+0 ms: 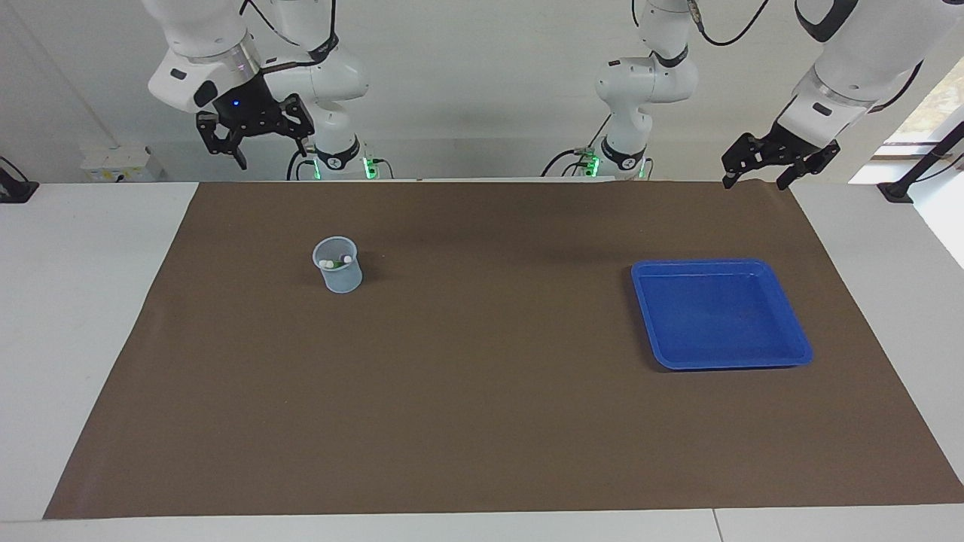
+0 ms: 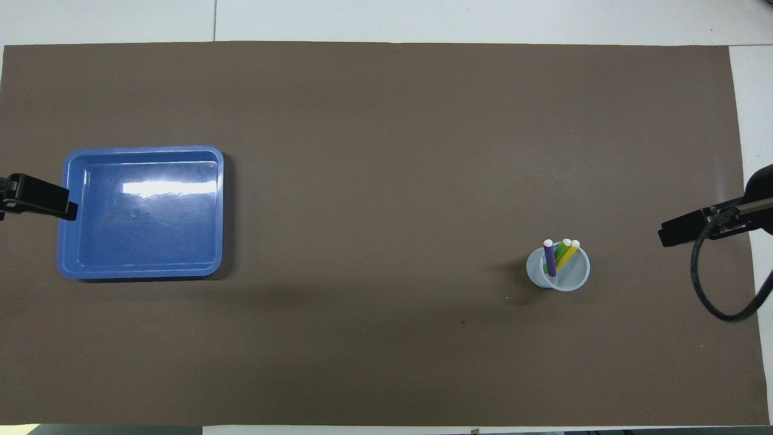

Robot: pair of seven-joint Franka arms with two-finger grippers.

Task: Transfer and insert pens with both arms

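1. Right gripper (image 1: 254, 138): raised, jaws released, holding nothing; it is moving over the table's right side.
2. Left gripper (image 1: 779, 159): raised, jaws released, empty, waiting just left of the blue tray (image 2: 72, 241).
3. Clear cup (image 2: 558, 270): below and left of the right gripper. It holds all 3 pens (image 2: 558, 257), purple, green and yellow, leaning together.
4. Risk: the cup looks light. A descent that catches its rim or the bunched caps would likely tip it and spill the pens.
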